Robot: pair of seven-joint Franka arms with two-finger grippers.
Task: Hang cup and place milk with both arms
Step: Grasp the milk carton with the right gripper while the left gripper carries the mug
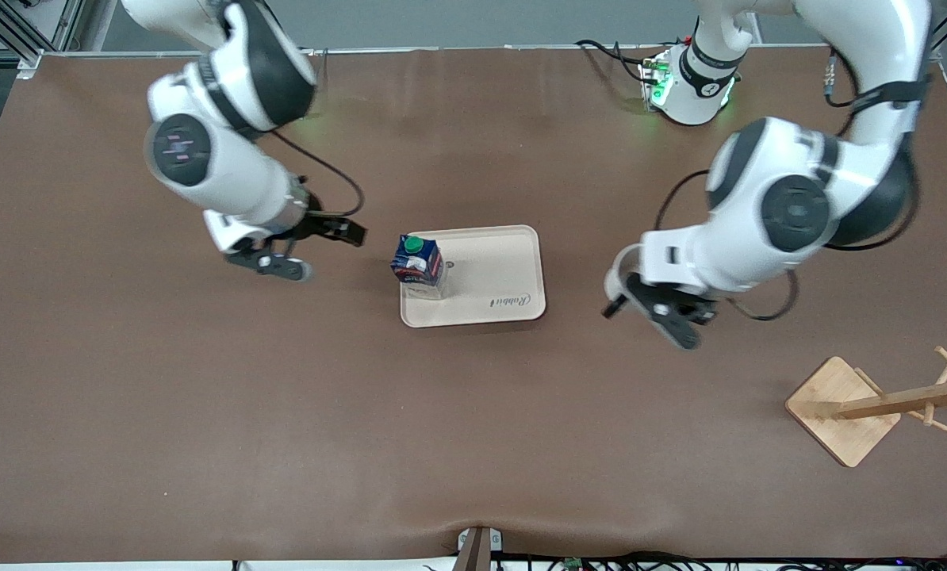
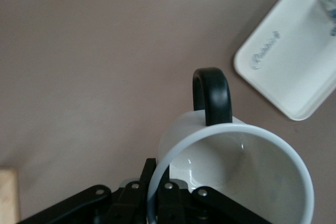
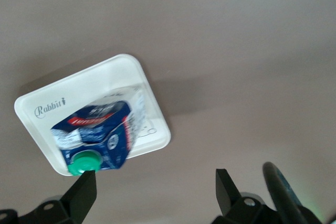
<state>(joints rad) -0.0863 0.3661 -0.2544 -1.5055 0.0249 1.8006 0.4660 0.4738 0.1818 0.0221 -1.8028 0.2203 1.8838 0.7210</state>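
The milk (image 1: 417, 261), a dark-blue carton with a green cap, stands upright on the cream tray (image 1: 493, 277), at the tray's end toward the right arm. It also shows in the right wrist view (image 3: 97, 135). My right gripper (image 1: 315, 249) is open and empty, beside the tray on the right arm's side; in its wrist view (image 3: 155, 183) the jaws stand wide apart. My left gripper (image 1: 642, 295) is shut on the rim of the white cup (image 2: 236, 166), one finger inside and one outside, with the black handle (image 2: 212, 95) pointing away. It holds the cup (image 1: 623, 271) above the table between tray and rack.
A wooden cup rack (image 1: 878, 404) with pegs on a square base stands toward the left arm's end, nearer the front camera. The tray's corner shows in the left wrist view (image 2: 294, 61). Bare brown table lies all round.
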